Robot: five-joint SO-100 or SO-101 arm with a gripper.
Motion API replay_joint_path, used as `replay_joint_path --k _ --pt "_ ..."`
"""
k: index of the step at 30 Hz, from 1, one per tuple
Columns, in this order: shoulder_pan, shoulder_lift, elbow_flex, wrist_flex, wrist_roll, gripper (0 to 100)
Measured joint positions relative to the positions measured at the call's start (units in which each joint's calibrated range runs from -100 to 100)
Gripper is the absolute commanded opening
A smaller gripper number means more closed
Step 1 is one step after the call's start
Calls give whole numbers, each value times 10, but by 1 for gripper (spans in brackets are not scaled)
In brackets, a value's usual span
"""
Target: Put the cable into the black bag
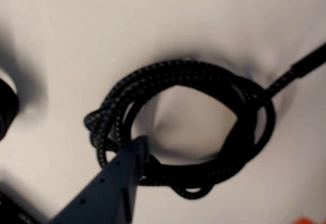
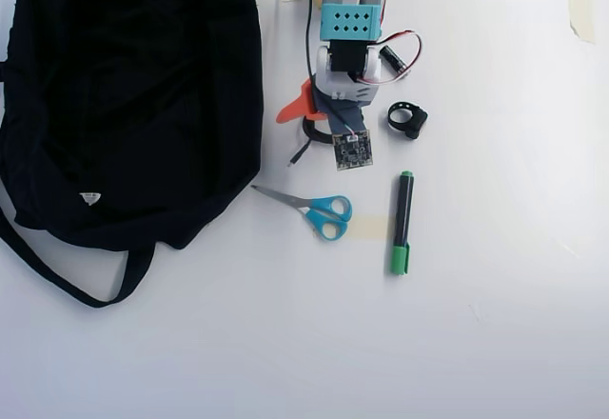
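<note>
Cable (image 1: pixel 193 132) outside black bag (image 2: pixel 133 95)

I can read no text anywhere: the tiny white label (image 2: pixel 89 197) on the black bag (image 2: pixel 124 95), well off to my pincer's (image 1: pixel 140 145) side, is too small to make out.

The overhead view looks straight down on the white table (image 2: pixel 495 343) from well above — the whole scene fits. The wrist view rides the arm, close over the thin black braided cable coil (image 1: pixel 193 81) — their only shared patch.
</note>
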Motion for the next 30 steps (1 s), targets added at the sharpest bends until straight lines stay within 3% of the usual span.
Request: replay_joint_path --k 30 --pt "1 40 15 -77 0 47"
